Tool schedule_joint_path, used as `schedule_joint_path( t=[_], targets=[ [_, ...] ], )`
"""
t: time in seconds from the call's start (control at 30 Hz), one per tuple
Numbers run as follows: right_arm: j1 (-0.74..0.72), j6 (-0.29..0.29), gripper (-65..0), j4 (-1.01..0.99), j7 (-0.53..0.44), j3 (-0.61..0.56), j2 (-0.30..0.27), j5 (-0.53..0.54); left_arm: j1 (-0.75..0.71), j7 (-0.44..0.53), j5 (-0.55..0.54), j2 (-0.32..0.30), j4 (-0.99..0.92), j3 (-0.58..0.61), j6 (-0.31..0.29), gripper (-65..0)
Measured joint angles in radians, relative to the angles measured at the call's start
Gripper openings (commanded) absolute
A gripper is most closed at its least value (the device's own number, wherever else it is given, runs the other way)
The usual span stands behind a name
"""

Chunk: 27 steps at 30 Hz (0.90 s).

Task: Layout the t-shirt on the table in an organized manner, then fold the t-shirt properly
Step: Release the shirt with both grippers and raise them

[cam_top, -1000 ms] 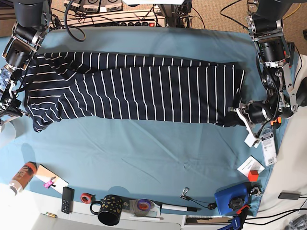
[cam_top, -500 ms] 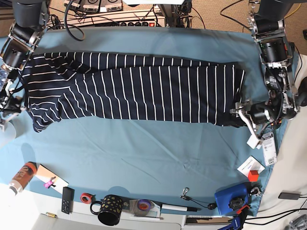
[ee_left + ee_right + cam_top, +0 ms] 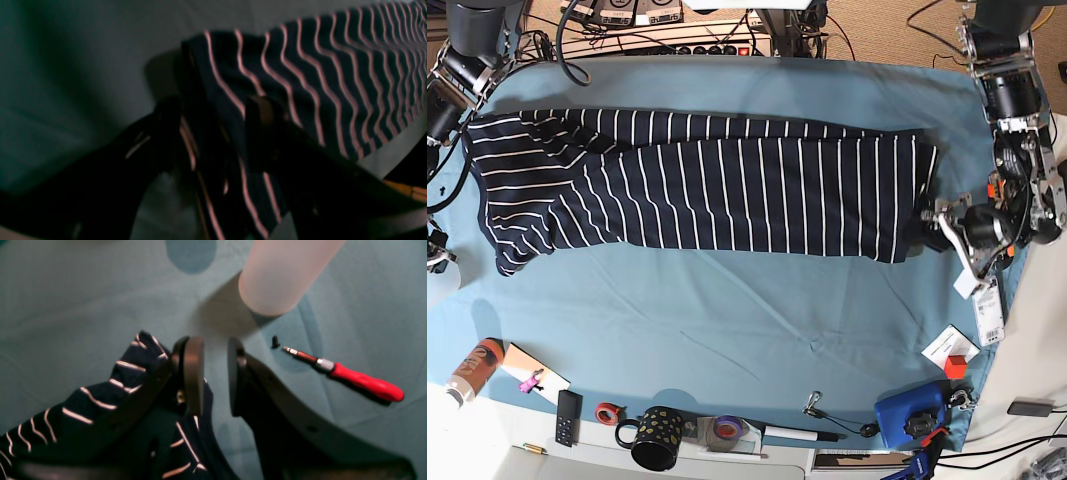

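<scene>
The t-shirt [image 3: 717,185], dark navy with thin white stripes, lies folded into a long band across the far half of the teal table [image 3: 727,320]. At its right end my left gripper [image 3: 932,218] is just off the hem. In the left wrist view this gripper [image 3: 213,110] is open, with a bunched corner of the t-shirt [image 3: 300,73] lying loose between and beyond its fingers. My right gripper [image 3: 215,373] is open by a narrow gap over bare table. A sleeve of the t-shirt [image 3: 100,406] lies on the table below, past its left finger [image 3: 193,373].
A pale cylinder [image 3: 283,276], a red screwdriver [image 3: 363,385] and a small black screw [image 3: 275,341] lie ahead of the right gripper. Along the front edge are a bottle [image 3: 472,370], a remote [image 3: 567,417], a mug [image 3: 657,440] and a blue box [image 3: 907,415]. White cards [image 3: 949,345] sit front right.
Both grippers opened and let go of the t-shirt. The left gripper drew right, off the hem. The right arm moved out toward the left edge, leaving the sleeve end uncovered.
</scene>
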<state>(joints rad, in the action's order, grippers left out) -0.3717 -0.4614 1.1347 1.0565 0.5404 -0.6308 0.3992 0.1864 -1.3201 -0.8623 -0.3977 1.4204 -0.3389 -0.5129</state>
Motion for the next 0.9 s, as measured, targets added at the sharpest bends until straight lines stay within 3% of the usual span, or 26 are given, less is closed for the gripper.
schedule_joint_path(
  t=[0.2,0.3,0.47,0.73,0.9],
  targets=[
    [0.0,-0.003,-51.6,0.0,0.028,0.0,0.005,0.008,-0.081,0.075,0.056,-0.022,0.035,-0.001,-0.008,-17.0],
    [0.0,-0.003,-51.6,0.0,0.028,0.0,0.005,0.008,-0.09,0.08,0.057,-0.021,0.035,-0.001,-0.007,-16.9],
    [0.0,-0.003,-51.6,0.0,0.029,0.0,0.005,0.01,-0.092,0.061,0.009,-0.024,0.035,-0.001,0.047,-16.9],
    [0.0,-0.003,-51.6,0.0,0.028,0.0,0.005,0.011,-0.143,0.012,-0.101,-0.017,0.039,-0.001,0.046,-16.9],
    [0.0,-0.003,-51.6,0.0,0.029,0.0,0.005,0.01,-0.166,0.012,-0.157,0.026,0.039,-0.002,0.042,-16.9]
  ],
)
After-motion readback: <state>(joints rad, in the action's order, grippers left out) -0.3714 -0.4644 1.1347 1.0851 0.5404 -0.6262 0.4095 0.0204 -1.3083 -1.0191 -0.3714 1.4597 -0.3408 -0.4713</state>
